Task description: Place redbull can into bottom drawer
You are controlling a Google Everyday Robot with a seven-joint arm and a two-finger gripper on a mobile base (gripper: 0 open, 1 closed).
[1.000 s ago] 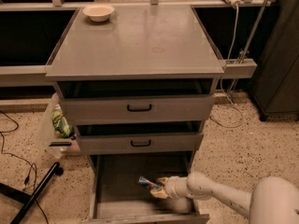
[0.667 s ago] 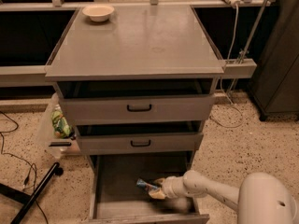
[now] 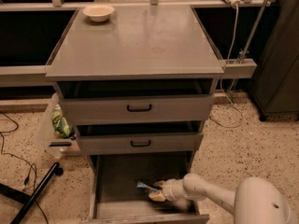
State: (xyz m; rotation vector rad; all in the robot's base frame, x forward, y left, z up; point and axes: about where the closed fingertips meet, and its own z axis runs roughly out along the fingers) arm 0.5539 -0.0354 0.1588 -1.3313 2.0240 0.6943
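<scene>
The bottom drawer (image 3: 112, 171) is pulled wide open at the foot of the grey cabinet, a deep grey tray. My gripper (image 3: 155, 191) reaches into it from the right on a white arm. It is shut on the redbull can (image 3: 145, 187), a small blue and silver can lying roughly on its side, pointing left, low inside the drawer near its middle. I cannot tell whether the can touches the drawer floor.
Two shallower drawers with black handles (image 3: 139, 108) (image 3: 140, 143) sit slightly open above. A cream bowl (image 3: 98, 12) stands on the cabinet top at the back left. A clear bin with a green bag (image 3: 60, 124) hangs on the cabinet's left side. Cables and a black pole (image 3: 35, 195) lie on the floor at left.
The gripper with the can has shifted slightly left and a little deeper into the drawer. The arm's white body has moved further into view at the bottom right.
</scene>
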